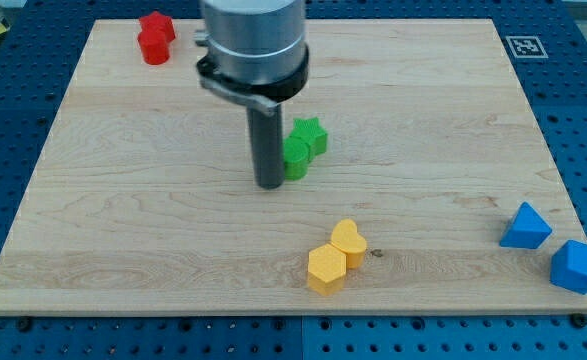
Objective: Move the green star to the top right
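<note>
Wooden board [123,230], pale grain, resting on a blue perforated table [13,130]; a small black-and-white marker tag [524,46] sits at the board's top right corner. Arm: grey cylindrical body entering from the view's top, ending in a dark rod with no fingers or jaws to open or close; my tip [270,185] stands on the board near the middle, just at the view's left of the green pair. Green star [311,134]: near the board's centre, well apart from the top right corner. Green cylinder [295,158]: touching the star on its lower left side, and directly beside my tip. Red pair at the view's top left: a red star [158,25] with a red cylinder [154,48] just below it, touching. Yellow pair at the view's bottom centre: a yellow heart [349,241] touching a yellow hexagon [326,269]. Blue pair at the view's bottom right: a blue triangle [525,226] near the board's edge, and a blue block [577,266], shape uncertain, overhanging that edge.
</note>
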You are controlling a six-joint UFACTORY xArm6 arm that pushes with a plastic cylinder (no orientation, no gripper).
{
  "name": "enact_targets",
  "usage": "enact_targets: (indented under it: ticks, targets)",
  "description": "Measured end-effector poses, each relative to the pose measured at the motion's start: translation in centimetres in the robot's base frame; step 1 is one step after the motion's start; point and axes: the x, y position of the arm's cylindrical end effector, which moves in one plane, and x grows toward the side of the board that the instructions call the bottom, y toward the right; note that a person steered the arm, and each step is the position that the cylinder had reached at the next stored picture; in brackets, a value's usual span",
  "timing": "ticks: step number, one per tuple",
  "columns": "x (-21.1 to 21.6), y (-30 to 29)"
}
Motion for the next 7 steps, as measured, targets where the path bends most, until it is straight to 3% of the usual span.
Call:
enact_targets:
  ticks: [3, 6, 7]
  targets:
    - [-7.0, 8.6]
    - [-5.7, 5.4]
    - [-8.1, 4.2]
